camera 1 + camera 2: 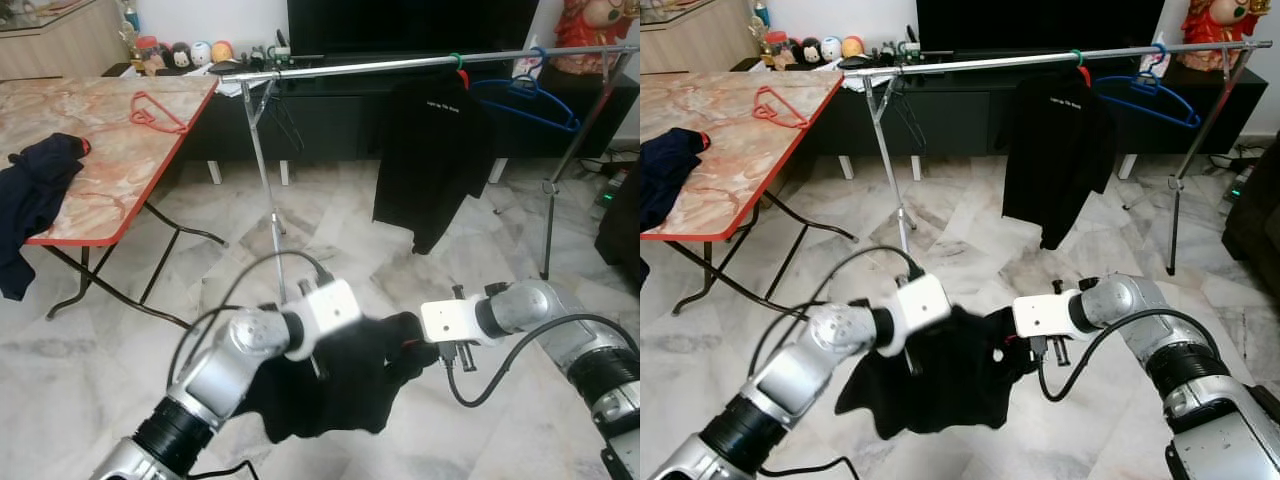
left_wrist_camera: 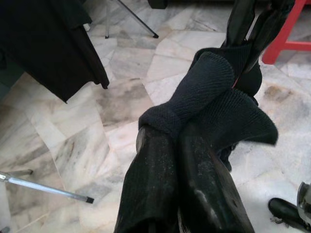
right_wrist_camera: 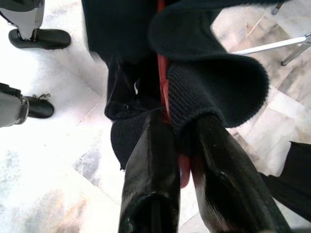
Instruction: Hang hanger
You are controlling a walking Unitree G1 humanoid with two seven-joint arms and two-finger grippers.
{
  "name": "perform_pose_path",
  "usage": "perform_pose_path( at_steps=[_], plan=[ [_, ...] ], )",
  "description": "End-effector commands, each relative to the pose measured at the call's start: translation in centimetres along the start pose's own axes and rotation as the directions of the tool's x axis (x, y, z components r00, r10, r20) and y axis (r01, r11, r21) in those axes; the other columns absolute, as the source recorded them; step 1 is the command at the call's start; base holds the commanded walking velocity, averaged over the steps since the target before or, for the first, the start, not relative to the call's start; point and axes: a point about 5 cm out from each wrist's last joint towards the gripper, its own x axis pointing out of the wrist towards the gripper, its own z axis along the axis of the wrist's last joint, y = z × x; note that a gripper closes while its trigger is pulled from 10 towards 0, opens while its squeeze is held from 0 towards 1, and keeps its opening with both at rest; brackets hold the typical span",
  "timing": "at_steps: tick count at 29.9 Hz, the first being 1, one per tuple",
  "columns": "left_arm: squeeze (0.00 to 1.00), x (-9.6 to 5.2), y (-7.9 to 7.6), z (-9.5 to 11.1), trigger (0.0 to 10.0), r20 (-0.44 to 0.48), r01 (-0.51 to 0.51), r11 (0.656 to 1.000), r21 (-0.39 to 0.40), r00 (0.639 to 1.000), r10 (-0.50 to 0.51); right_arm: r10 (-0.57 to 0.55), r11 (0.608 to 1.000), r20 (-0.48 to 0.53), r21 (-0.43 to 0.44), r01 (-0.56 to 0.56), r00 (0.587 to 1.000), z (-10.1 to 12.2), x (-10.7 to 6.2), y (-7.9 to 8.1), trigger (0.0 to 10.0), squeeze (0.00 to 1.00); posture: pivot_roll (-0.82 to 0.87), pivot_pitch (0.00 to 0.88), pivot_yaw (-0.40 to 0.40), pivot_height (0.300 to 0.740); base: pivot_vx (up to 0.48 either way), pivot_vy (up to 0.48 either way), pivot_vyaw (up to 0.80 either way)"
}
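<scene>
marble floor (image 1: 330,230) with, at the robot's left, a red-edged marble-topped table (image 1: 120,170) carrying a dark garment (image 1: 35,190) and a spare red hanger (image 1: 155,112). across the far side runs the clothes rail (image 1: 400,65) on thin metal stands, already bearing a black shirt (image 1: 430,160) and, further to the right, an empty blue hanger (image 1: 530,100). in the foreground, well short of the rail and low over the floor, both arms hold a black knitted garment (image 1: 950,375) between them. left gripper (image 2: 180,133): fingers narrow, pinched on a fold of the knit. right gripper (image 3: 182,131): fingers narrow, clamped on the fabric and on a red hanger (image 3: 163,82), whose stem passes between them; in the head views only a red glint at the garment's right edge marks it. whether the hanger sits fully inside the shoulders cannot be told. step in hand, as judged: working the garment onto the hanger, hanging not yet done. next move calls for further fitting the garment onto the hanger, then raising the load to rail height, closing the gap, and bringing the hook over a bare stretch of bar, likely left of the black shirt, before the fingers let go.
</scene>
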Motion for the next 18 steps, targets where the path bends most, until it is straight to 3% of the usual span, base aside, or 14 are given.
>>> perform_pose_path(
  at_steps=[1, 3, 5, 7, 11, 12, 13, 18],
  plan=[
    [0.0, -0.3, 0.4, 0.3, 10.0, 0.002, -0.009, 0.999, 0.035, 1.0, 0.009, -0.01, 1.0, 0.021, -0.012, 0.01, 1.0, 0.5, -0.3, -0.2, 0.0, 0.0, -0.06, 0.0, 0.022, 0.74, 0.0, 0.0, 0.0],
    [0.0, -0.3, 0.3, -0.1, 10.0, -0.026, 0.001, 0.999, 0.044, 1.0, 0.0, -0.011, 1.0, 0.027, -0.015, 0.012, 1.0, 0.7, -0.3, -0.3, 0.0, 0.0, -0.06, 0.0, 0.022, 0.74, 0.0, 0.0, 0.0],
    [0.0, -0.3, -0.6, -0.5, 10.0, -0.043, 0.08, 0.996, 0.044, 0.996, -0.078, -0.014, 1.0, 0.029, -0.017, 0.015, 0.999, 0.8, -0.3, -0.4, 0.0, 0.0, -0.06, 0.0, 0.023, 0.74, 0.0, 0.0, 0.0],
    [0.0, -0.3, -1.6, -0.6, 10.0, -0.036, 0.153, 0.988, 0.032, 0.988, -0.152, -0.018, 1.0, 0.03, -0.019, 0.018, 0.999, 0.9, -0.4, -0.6, 0.0, 0.0, -0.06, 0.0, 0.023, 0.74, 0.0, 0.0, 0.0],
    [0.0, -0.4, -2.4, -0.6, 10.0, -0.03, 0.205, 0.979, 0.018, 0.978, -0.205, -0.021, 1.0, 0.026, -0.022, 0.022, 0.999, 0.9, -0.5, -0.7, 0.0, 0.0, -0.06, 0.0, 0.023, 0.74, 0.0, 0.0, 0.0],
    [0.4, -0.3, -2.4, -0.4, 10.0, -0.015, 0.194, 0.981, 0.012, 0.981, -0.194, -0.021, 1.0, 0.026, -0.022, 0.022, 0.999, 0.9, -0.5, -0.7, 0.0, 0.0, -0.06, 0.0, 0.023, 0.74, 0.0, 0.0, 0.0],
    [1.0, -0.2, -2.4, -0.3, 10.0, -0.007, 0.186, 0.983, 0.004, 0.983, -0.186, -0.021, 0.999, 0.027, -0.023, 0.022, 0.999, 1.0, -0.6, -0.7, 0.0, 0.0, -0.06, 0.0, 0.023, 0.74, 0.0, 0.0, 0.0],
    [1.0, 0.2, -2.3, -0.1, 10.0, -0.001, 0.168, 0.986, 0.014, 0.986, -0.168, -0.014, 0.999, 0.04, -0.037, 0.015, 0.999, 1.5, -0.5, -0.7, 0.0, 0.0, -0.06, 0.0, 0.023, 0.74, 0.0, 0.0, 0.0]
  ],
)
